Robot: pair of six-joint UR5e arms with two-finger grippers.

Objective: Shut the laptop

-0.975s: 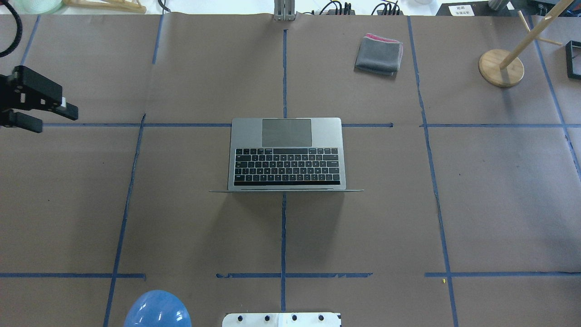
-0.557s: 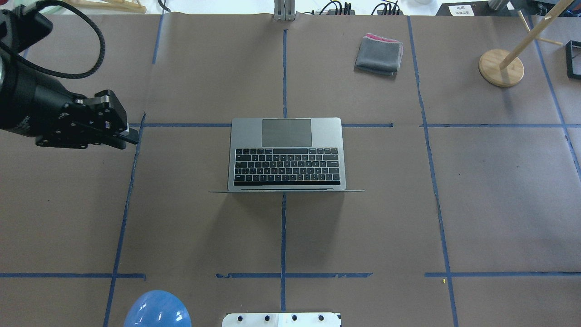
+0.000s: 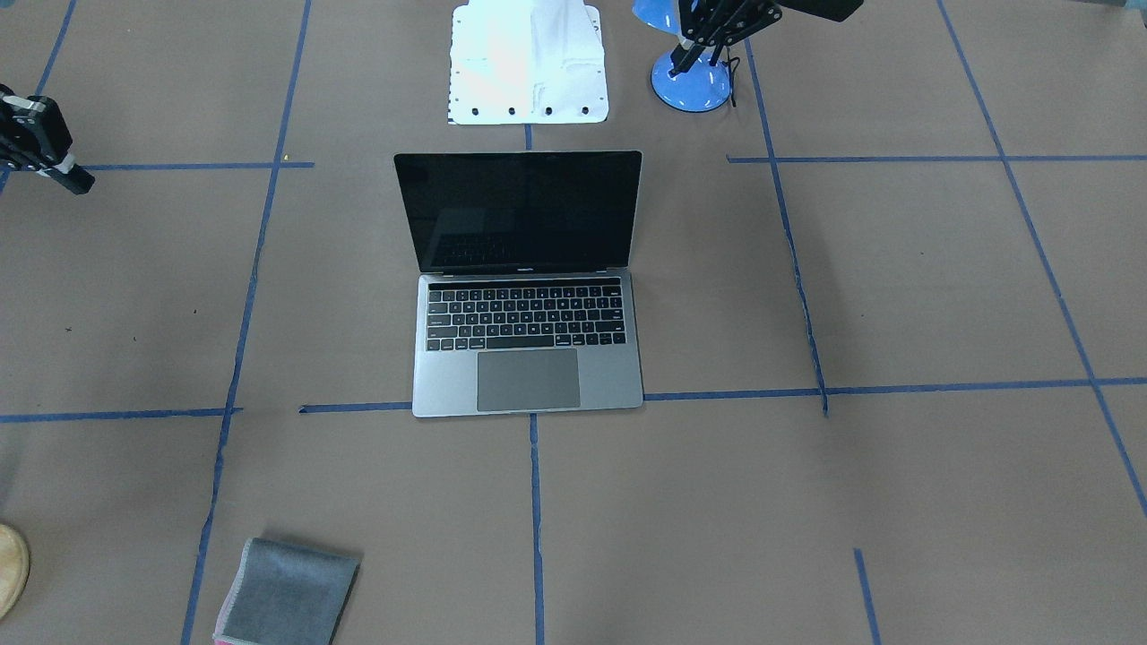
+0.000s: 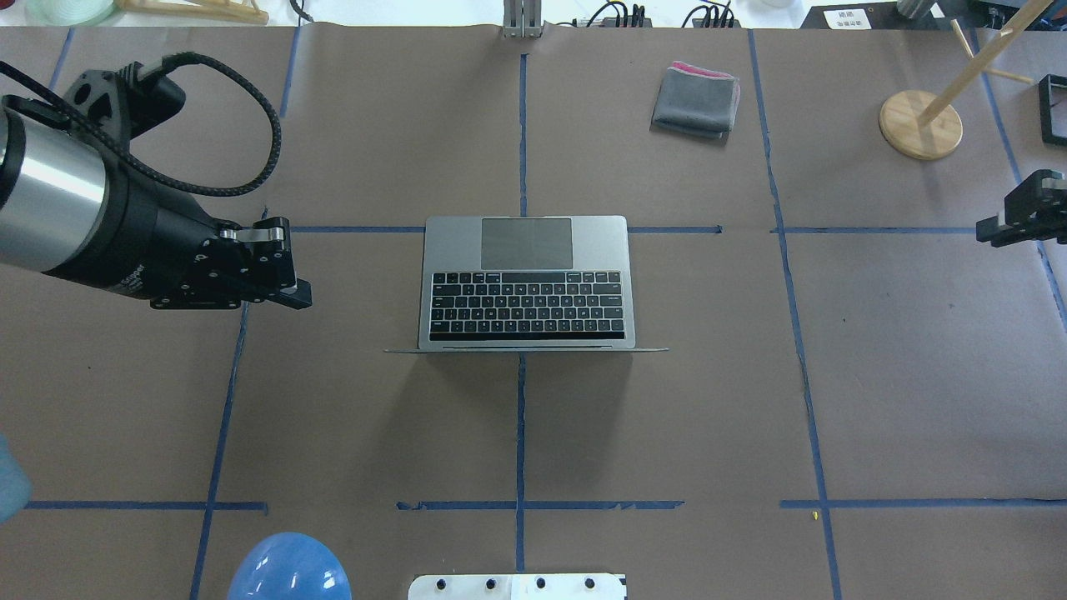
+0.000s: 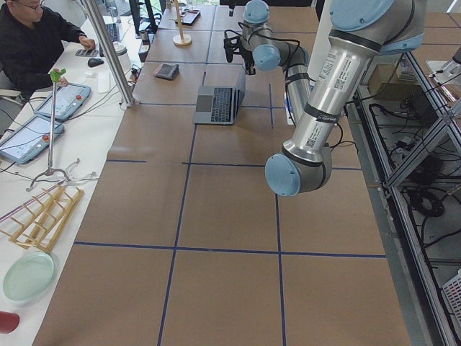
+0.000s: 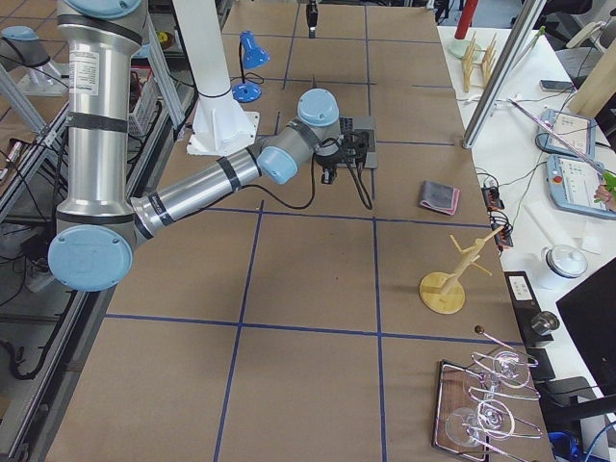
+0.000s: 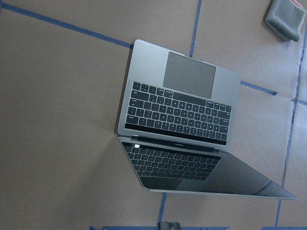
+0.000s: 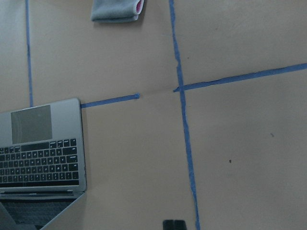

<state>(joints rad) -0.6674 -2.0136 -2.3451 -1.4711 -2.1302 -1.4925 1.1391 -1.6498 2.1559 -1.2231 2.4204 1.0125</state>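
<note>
Work surface: large table [image 4: 917, 375] covered in brown paper, marked into a grid by blue tape lines [image 4: 521, 433]; paper seams are slightly torn along some lines. A white bench [image 5: 94, 137] runs along the table's far side. An aluminium post [image 5: 108, 50] stands at the bench's near edge, and an operator [image 5: 32, 43] sits behind it. A blue desk lamp [image 3: 694, 90] is at the near edge. Light is even and diffuse, shadows soft.

robotics lab: paper-covered table [image 4: 917, 375] with blue tape grid [image 4: 520, 433], operator [image 5: 32, 40] at tablets [image 5: 63, 101].
</note>
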